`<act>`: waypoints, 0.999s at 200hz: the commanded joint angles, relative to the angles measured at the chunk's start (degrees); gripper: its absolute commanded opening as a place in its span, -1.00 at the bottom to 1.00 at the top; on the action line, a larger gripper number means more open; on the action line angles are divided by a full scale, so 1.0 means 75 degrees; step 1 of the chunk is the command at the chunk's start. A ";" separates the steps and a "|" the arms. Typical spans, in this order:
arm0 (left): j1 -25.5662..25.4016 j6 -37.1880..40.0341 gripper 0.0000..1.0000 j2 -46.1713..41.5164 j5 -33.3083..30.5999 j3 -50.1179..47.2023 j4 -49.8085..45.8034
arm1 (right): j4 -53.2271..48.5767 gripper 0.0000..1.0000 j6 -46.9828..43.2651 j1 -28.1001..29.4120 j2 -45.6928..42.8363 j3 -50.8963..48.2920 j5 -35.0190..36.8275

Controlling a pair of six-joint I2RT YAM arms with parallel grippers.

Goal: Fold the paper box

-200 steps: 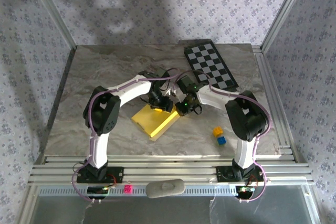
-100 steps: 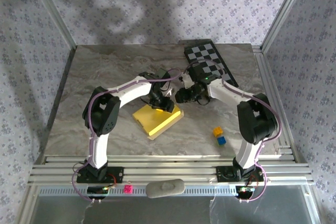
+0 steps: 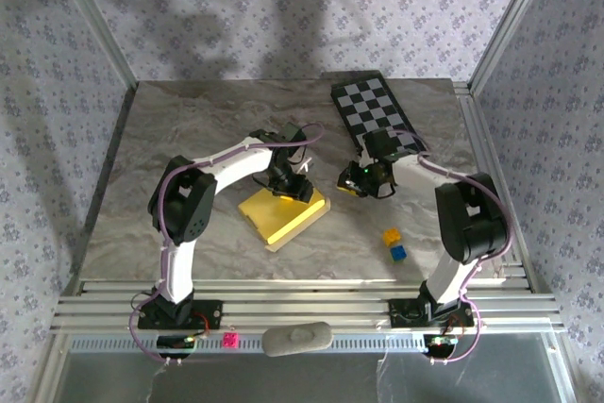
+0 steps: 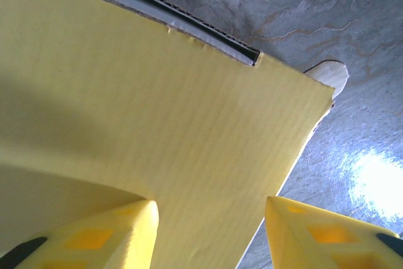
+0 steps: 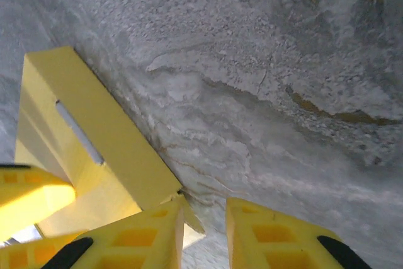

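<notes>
Yellow box lies flat mid desk, slot side up. Left jaws sit parted over its far right corner, one finger above the cardboard, gripping nothing. Right jaws are just beside that corner, narrowly parted and empty.

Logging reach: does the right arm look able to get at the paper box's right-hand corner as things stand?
Probably yes. The right gripper hangs beside the paper box, the corner close to it, bare table between. The left gripper sits over the box's far part, out of that path.
</notes>
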 commanded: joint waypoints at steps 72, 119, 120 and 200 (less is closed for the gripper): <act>-0.0125 0.0105 -0.01 0.0157 0.0021 -0.0342 -0.0515 | 0.1015 -0.25 0.2196 0.0385 0.0873 0.0048 -0.0659; -0.0125 0.0140 -0.01 0.0194 0.0033 -0.0290 -0.0557 | 0.1692 -0.14 0.3345 0.0432 0.0799 -0.0287 -0.1163; -0.0119 0.0134 -0.01 0.0194 0.0033 -0.0290 -0.0551 | 0.1691 -0.14 0.3357 0.0432 0.0795 -0.0289 -0.1176; -0.0107 0.0158 -0.01 0.0264 0.0043 -0.0219 -0.0579 | 0.1634 -0.15 0.3619 0.0506 0.0521 -0.0524 -0.1332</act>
